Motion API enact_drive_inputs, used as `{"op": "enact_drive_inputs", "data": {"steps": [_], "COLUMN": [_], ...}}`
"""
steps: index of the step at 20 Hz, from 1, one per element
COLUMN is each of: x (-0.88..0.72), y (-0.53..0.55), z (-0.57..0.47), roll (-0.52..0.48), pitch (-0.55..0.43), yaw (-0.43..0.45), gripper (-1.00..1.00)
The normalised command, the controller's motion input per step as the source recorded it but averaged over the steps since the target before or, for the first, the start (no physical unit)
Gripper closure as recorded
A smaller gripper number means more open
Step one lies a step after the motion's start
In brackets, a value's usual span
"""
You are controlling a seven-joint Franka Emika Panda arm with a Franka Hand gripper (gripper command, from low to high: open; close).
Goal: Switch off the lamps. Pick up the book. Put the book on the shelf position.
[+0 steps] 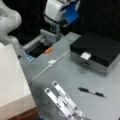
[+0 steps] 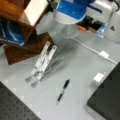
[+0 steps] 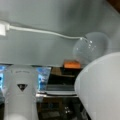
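The book [image 1: 11, 75] is blue and sits inside the dark wooden shelf position [image 1: 26, 114] at a front view's left. In a front view the book [image 2: 36, 10] rests on the shelf position [image 2: 23, 50] at the top left. A lamp's clear round base sits on the grey table under its white shade, and the wrist view shows the base at the end of a white cable [image 3: 37, 30]. The gripper [image 1: 52, 32] hangs at the table's far edge above an orange button [image 1: 48, 50], apart from the book and holding nothing that shows.
A flat black box with a silver base [image 1: 96, 51] carries a small white block [image 1: 85, 55]. A pen [image 1: 91, 92] and a folded metal stand [image 1: 63, 101] lie on the table. The cable's inline switch [image 1: 51, 62] lies mid-table. A white case with a black triangle [image 3: 21, 92] stands behind.
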Motion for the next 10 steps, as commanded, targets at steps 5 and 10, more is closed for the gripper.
{"op": "enact_drive_inputs", "data": {"steps": [5,10], "x": [-0.1,-0.17], "y": [0.04,0.07], "z": [-0.25,-0.26], "roll": [0.273,0.204], "pitch": [-0.331,-0.299], "yaw": [-0.077,-0.086], "gripper": [-1.0,-1.0]}}
